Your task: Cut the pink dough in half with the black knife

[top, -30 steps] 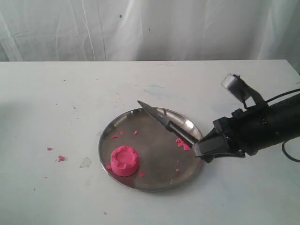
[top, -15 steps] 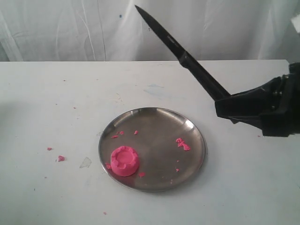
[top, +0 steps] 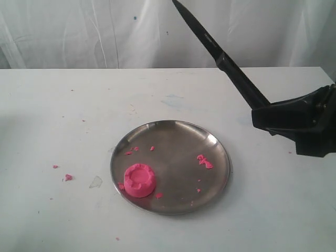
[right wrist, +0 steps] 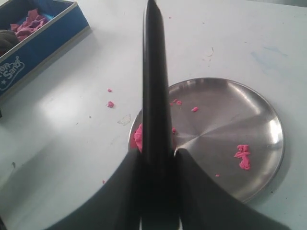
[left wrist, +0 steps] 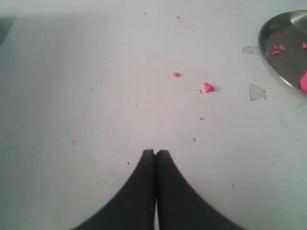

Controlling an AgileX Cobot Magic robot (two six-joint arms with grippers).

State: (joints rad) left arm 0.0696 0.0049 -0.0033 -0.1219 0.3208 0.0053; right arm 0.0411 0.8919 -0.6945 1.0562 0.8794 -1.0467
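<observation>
The pink dough (top: 139, 180) is a whole round puck with a dented top, lying on the front left of the steel plate (top: 176, 155). My right gripper (top: 258, 116) is shut on the handle of the black knife (top: 220, 55), holding it in the air right of the plate with the blade slanting up and left. In the right wrist view the knife (right wrist: 155, 86) runs straight out from the gripper (right wrist: 158, 153) and covers most of the dough (right wrist: 138, 136). My left gripper (left wrist: 155, 152) is shut and empty over bare table left of the plate (left wrist: 288, 43).
Small pink crumbs (top: 205, 161) lie on the plate and on the table to its left (left wrist: 208, 86). A blue box (right wrist: 33, 43) of purple-pink sand sits beyond the plate in the right wrist view. A white curtain hangs behind the table.
My right gripper took the knife off the plate's right rim and raised it high; over the last half second it shifted a little further right and up. The dough has not moved.
</observation>
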